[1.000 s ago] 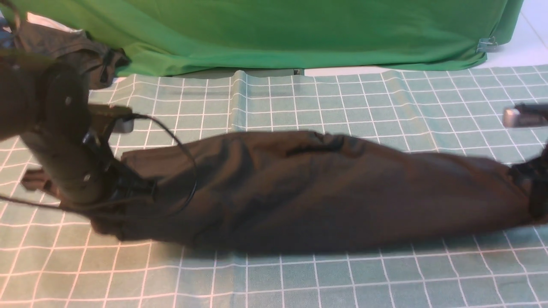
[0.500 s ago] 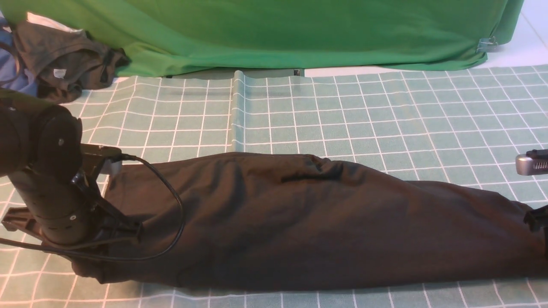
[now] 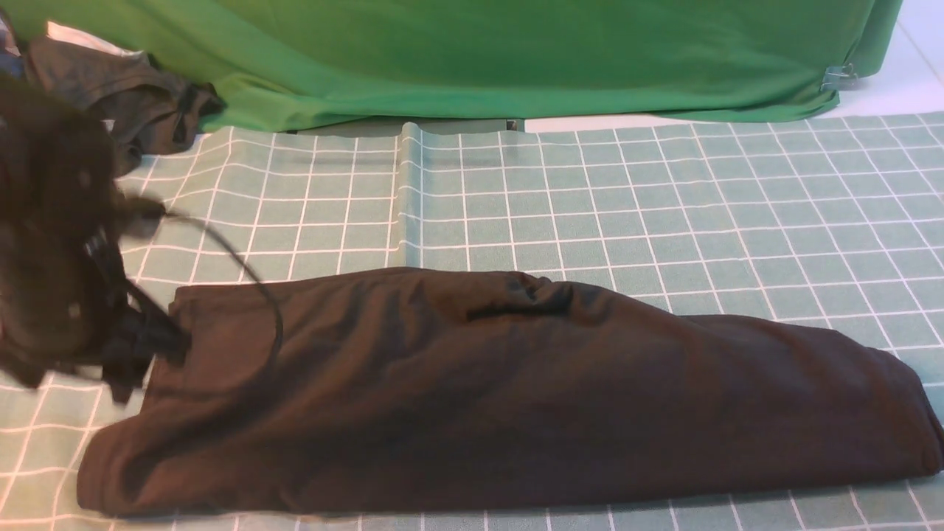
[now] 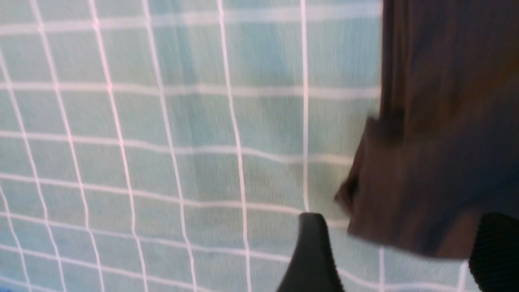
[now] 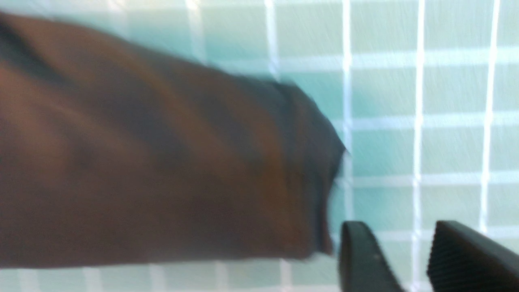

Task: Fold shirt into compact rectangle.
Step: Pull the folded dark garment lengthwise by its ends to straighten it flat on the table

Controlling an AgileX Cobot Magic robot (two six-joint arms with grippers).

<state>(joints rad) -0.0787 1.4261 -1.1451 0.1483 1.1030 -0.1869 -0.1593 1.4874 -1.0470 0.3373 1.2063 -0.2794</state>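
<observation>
The black shirt [image 3: 479, 391] lies on the checked tablecloth as a long folded band running left to right near the front edge. Its print and neck label are hidden. My left arm [image 3: 51, 280], blurred, hangs above the band's left end. In the left wrist view my left gripper [image 4: 401, 247] is open over a corner of the shirt [image 4: 438, 142], holding nothing. The right arm is out of the front view. In the right wrist view my right gripper [image 5: 399, 247] is open and empty, just beside the right end of the shirt [image 5: 142, 162].
A big bright green cloth [image 3: 516, 51] drapes along the back. A smaller dark grey garment [image 3: 140, 103] lies at the back left. The green checked tablecloth [image 3: 627, 192] has a raised crease [image 3: 411, 184] running back from the shirt.
Both grippers dragged the shirt toward the front edge and let go. The left arm has lifted up and away, blurred; the right arm has left the front view. The shirt lies flat.
</observation>
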